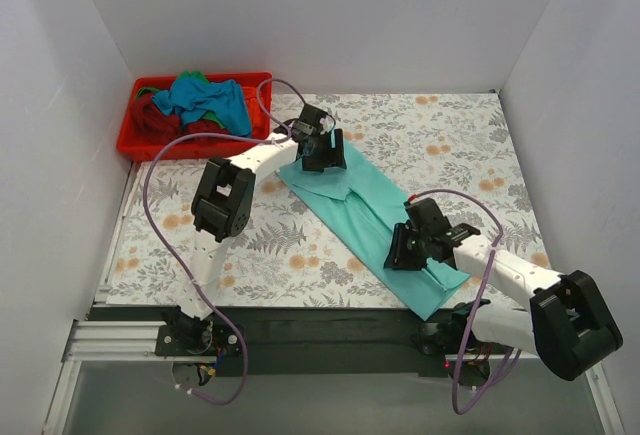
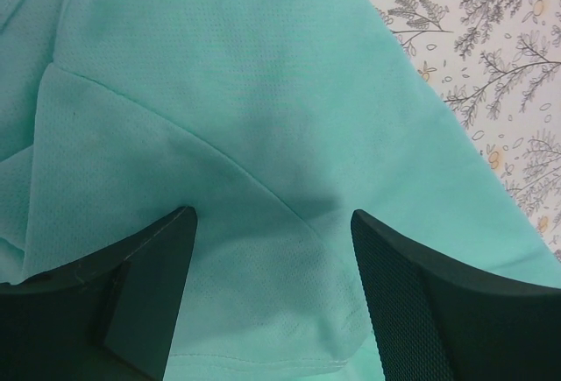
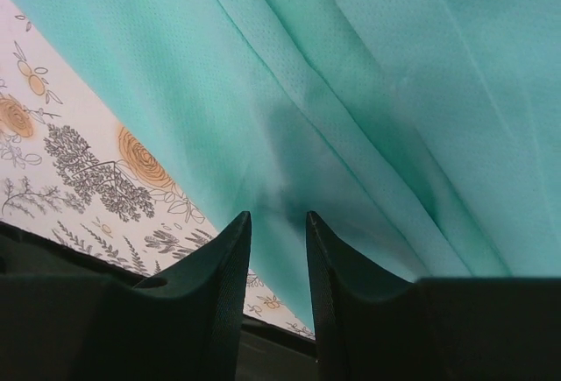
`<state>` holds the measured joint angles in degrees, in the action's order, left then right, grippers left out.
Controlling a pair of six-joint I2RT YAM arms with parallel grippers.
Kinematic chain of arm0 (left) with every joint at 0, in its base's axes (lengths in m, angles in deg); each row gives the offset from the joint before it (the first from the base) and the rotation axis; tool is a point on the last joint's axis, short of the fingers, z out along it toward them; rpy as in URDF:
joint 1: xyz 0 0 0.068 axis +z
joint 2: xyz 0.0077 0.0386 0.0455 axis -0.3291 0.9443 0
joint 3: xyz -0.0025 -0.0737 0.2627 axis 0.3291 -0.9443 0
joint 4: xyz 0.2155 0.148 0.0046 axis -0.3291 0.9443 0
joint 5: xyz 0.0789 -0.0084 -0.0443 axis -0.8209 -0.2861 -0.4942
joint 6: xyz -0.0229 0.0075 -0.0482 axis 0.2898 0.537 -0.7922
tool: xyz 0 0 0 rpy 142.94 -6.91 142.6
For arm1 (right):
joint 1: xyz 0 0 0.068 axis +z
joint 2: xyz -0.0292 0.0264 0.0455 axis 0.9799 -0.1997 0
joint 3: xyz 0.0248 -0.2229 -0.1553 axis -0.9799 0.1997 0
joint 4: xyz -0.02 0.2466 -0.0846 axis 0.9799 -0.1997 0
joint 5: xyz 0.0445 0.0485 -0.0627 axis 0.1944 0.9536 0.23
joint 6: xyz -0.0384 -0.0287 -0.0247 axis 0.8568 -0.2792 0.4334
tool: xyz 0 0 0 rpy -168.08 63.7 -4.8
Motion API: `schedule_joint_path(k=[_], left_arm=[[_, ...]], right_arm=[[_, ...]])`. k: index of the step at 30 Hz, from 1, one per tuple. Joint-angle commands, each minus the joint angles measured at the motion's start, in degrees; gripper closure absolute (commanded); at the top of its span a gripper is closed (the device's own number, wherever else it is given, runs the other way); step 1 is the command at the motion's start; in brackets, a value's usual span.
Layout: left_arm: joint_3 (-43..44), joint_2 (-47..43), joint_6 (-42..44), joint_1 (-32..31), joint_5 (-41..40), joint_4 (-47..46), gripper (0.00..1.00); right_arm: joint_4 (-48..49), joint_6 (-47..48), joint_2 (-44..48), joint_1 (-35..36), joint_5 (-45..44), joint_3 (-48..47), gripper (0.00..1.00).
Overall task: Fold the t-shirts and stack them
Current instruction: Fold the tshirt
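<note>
Lying folded long on floral-print bench (image 1: 450,145), white-walled: fine-meshed mint-teal t-shirt (image 1: 352,205). Showing left jaws wide, right jaws barely parted, both empty.

My left arm (image 1: 262,158) and right arm (image 1: 505,273) are white tubes joined by boxy black housings (image 1: 222,200), on black bases (image 1: 195,330) at the bottom of the frame. A thin purple cable (image 1: 148,180) loops along each. Up close, I see broad matte black fingers (image 2: 140,298), one face finely dotted.
</note>
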<state>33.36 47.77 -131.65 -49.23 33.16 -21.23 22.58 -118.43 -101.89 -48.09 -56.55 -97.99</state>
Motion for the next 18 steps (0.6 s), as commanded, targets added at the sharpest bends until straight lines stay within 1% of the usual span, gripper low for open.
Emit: schedule_joint_path(k=[1, 4, 5, 6, 7, 8, 9, 10, 11, 12, 14, 17, 18], left_arm=[[3.1, -1.3, 1.1, 0.4, -4.0, 6.0, 0.29], [2.9, -4.7, -1.1, 0.5, -6.4, 8.9, 0.29], [1.9, -5.8, -2.0, 0.3, -6.9, 9.4, 0.29], [0.0, -8.9, -2.7, 0.2, -7.1, 8.7, 0.29], [-2.3, -10.7, -3.4, 0.1, -7.3, 7.6, 0.29], [-7.6, -12.5, -5.1, 0.0, -7.1, 6.3, 0.29], [-10.2, -15.8, -5.8, 0.0, -6.8, 3.7, 0.28], [-12.5, -17.2, -6.7, 0.0, -6.7, 2.6, 0.28], [-16.7, -18.4, -7.9, 0.0, -6.1, 1.3, 0.28], [-18.1, -20.0, -8.3, 0.0, -5.8, -0.6, 0.28], [-20.2, -20.4, -8.9, 0.0, -5.5, -1.6, 0.28], [-20.1, -18.9, -9.2, 0.0, -5.7, -1.6, 0.28], [-19.7, -18.1, -9.4, 0.0, -6.0, -1.6, 0.28]], right_arm=[[-2.4, 1.2, 0.8, 0.5, -1.6, -4.4, 0.61], [-6.0, 2.7, 2.2, 0.5, -4.8, -6.7, 0.61], [-7.4, 2.9, 2.6, 0.5, -5.9, -7.1, 0.61], [-8.1, 3.4, 3.3, 0.5, -6.7, -7.3, 0.61], [-8.2, 3.5, 3.7, 0.5, -8.6, -7.0, 0.61], [-8.3, 3.5, 4.0, 0.5, -8.8, -6.6, 0.60], [-8.3, 3.5, 4.0, 0.5, -8.8, -6.2, 0.60], [-8.2, 3.7, 3.9, 0.5, -8.8, -5.5, 0.60], [-8.2, 3.7, 3.6, 0.5, -8.8, -5.2, 0.60], [-7.6, 3.8, 3.0, 0.5, -8.6, -4.7, 0.60], [-6.5, 4.5, 2.5, 0.5, -8.4, -3.3, 0.60], [-4.3, 4.9, 1.6, 0.5, -7.4, -2.0, 0.60], [-3.6, 4.8, 1.4, 0.6, -5.7, -1.7, 0.60]])
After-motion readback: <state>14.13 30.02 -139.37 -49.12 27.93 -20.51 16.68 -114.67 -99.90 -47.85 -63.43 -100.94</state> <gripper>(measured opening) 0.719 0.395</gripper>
